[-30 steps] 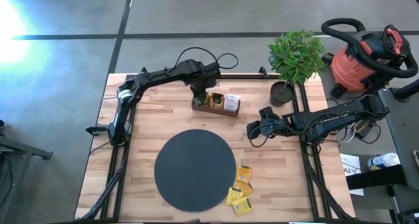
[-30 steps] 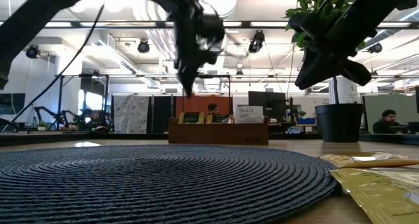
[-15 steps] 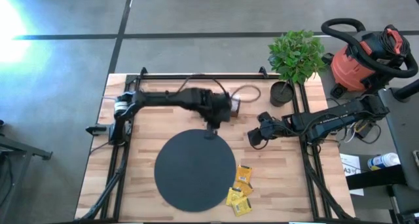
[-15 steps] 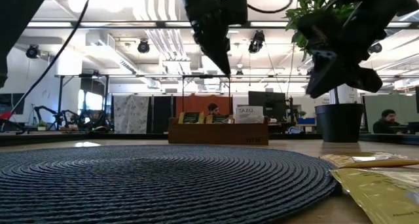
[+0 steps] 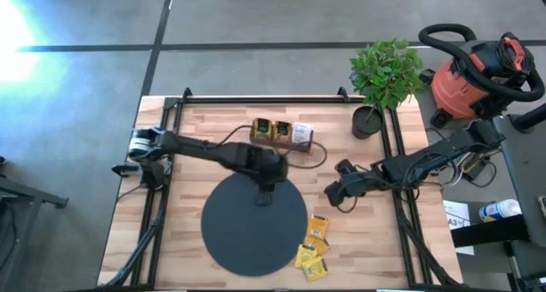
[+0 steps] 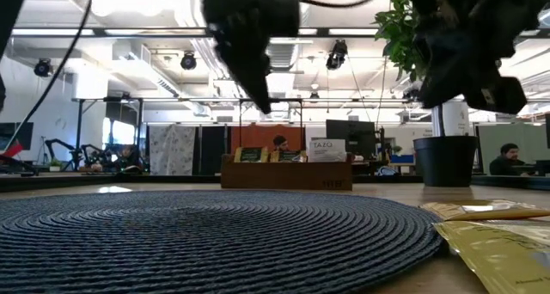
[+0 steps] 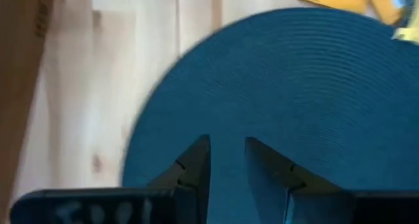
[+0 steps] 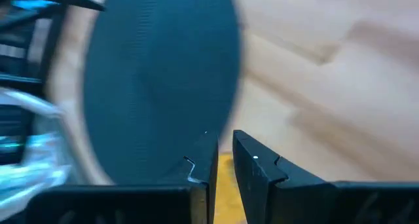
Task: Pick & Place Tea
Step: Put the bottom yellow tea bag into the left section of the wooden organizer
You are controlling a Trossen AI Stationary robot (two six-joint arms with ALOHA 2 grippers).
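Nearest the front table edge: a cluster of yellow tea sachets lies on the wooden table, just beside the right rim of the black round woven mat; in the low view two of them sit flat at the right foreground, one partly over the other. None is on the mat itself.

Left gripper hangs over the far part of the mat, arm stretched in from the left side of the table. Its wrist view shows the two fingers parted by a narrow gap with nothing between them; mat surface directly under them.

Right gripper is above bare wood, just off the mat's right edge and just beyond the sachets. Its fingers stand nearly together, a thin slit between; a yellow sachet shows through the slit, but whether it is pinched or only lying below, cannot tell.

Farther back: brown wooden tray holding upright tea packets, near the far edge. Beyond it to the right, a potted plant at the far right corner. Off the table, a red shop vacuum.
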